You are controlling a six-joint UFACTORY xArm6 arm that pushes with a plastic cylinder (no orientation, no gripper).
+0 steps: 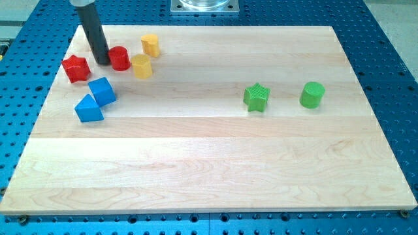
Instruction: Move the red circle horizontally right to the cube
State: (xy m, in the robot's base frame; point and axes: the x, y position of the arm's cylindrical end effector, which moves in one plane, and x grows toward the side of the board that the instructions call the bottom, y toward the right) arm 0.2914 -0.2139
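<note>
The red circle (120, 58) sits near the view's top left on the wooden board (209, 163). My tip (102, 62) touches the red circle's left side, between it and the red star (76, 68). The blue cube (102, 91) lies below and slightly left of the red circle. A blue triangular block (88, 109) lies just below-left of the cube, touching it.
A yellow block (142, 66) sits right next to the red circle on its right, and another yellow block (151, 44) lies above that. A green star (257, 97) and a green cylinder (313, 94) stand at the view's right.
</note>
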